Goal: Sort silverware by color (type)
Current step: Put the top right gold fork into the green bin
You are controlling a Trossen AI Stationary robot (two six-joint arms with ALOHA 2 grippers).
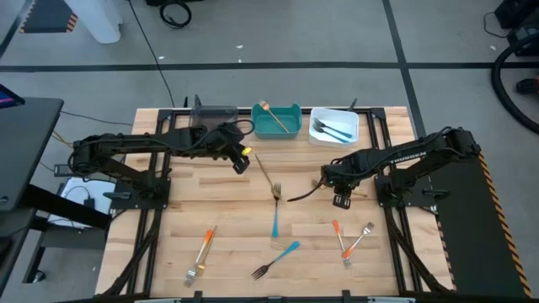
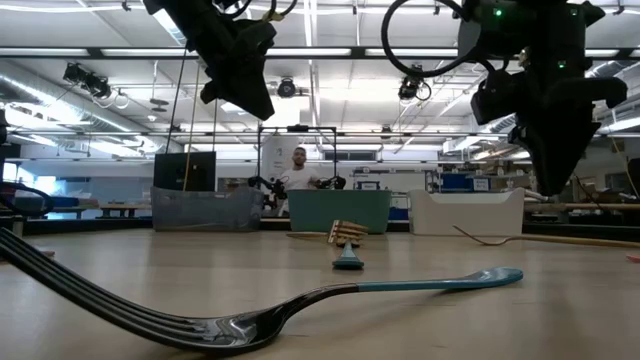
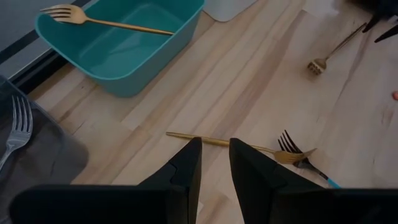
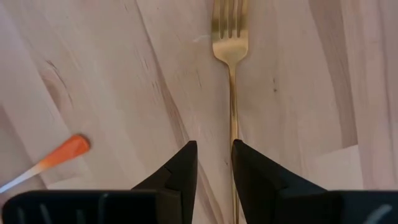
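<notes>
The silverware lies partly sorted. One gold fork (image 1: 271, 115) rests in the teal bin (image 1: 290, 128) at the far edge of the counter (image 1: 236, 219), blue-handled forks (image 1: 330, 130) lie in the white bin (image 1: 354, 130) to its right, and the grey bin (image 3: 56, 155) to the left holds a silver-looking fork (image 3: 15, 127); each colour seems to have its own bin.

Loose pieces are spread over the counter. A gold fork (image 1: 267, 175) lies near the middle, its tines beside those of a blue-handled fork (image 1: 274, 217). Another blue-handled fork (image 1: 276, 259) sits near the front edge, an orange-handled fork (image 1: 201, 251) at front left, and an orange-handled fork (image 1: 339, 240) with another just beside it at front right.

The right claw (image 4: 214, 171) hangs over a gold fork (image 4: 231, 93) on the right side, its fingers slightly apart with nothing between them and the handle running just beside one finger, probably lining up for a pick. The left claw (image 3: 214, 171) is above the middle gold fork, fingers narrowly parted and empty, likely there because the teal bin is close by.
</notes>
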